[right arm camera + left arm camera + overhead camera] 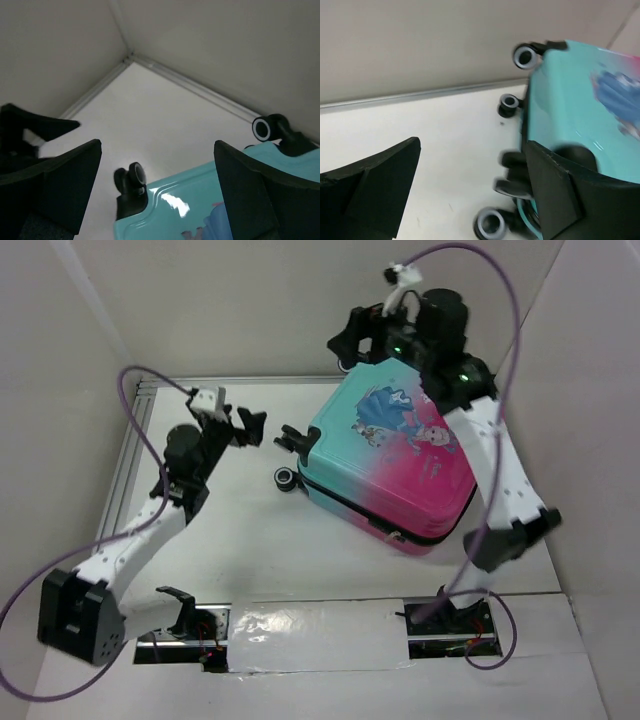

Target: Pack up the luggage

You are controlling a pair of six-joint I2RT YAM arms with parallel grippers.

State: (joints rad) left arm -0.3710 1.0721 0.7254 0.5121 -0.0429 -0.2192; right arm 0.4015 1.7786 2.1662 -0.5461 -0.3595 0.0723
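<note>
Behind luggage: right tool spread | left tool spread near wheels

closed teal-to-pink luggage, lying flat on table, wheels pointing left

White table enclosed by plain pale walls left, far and right; aluminium rail along far edge.

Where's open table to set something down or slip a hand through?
Bare table lies between the left arm and the luggage, and along the far rail. Crowded: left gripper by the wheels; right arm beside the luggage.
</note>
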